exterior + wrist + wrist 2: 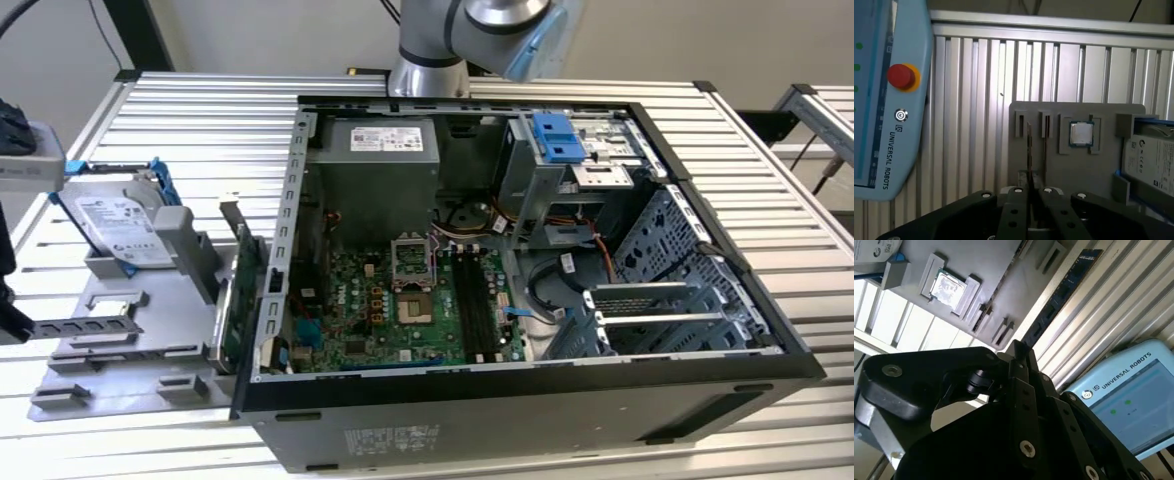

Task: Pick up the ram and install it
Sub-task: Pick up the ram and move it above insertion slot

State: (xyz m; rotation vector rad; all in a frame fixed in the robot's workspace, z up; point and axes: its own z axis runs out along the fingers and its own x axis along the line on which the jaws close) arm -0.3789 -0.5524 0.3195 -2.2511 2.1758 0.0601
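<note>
The ram (1069, 290) is a long dark blue-green stick held in my gripper above a grey fixture (1104, 112). In the first wrist view the ram (1029, 150) is a thin edge beside a second similar stick. In the exterior view the ram (243, 290) is at the left edge, over the fixture. My black gripper (1019, 350) hangs above the fixture with its fingers together and the ram between them. In the first wrist view my gripper (1032, 195) holds the near end of the stick. The green motherboard (400, 300) lies inside the case.
A silver hard drive (120, 225) in a blue bracket and a processor chip (1081, 134) sit on the fixture. A light blue teach pendant (889, 100) lies on the slatted metal table (979, 75). The case holds a power supply (380, 150), cables and drive cages.
</note>
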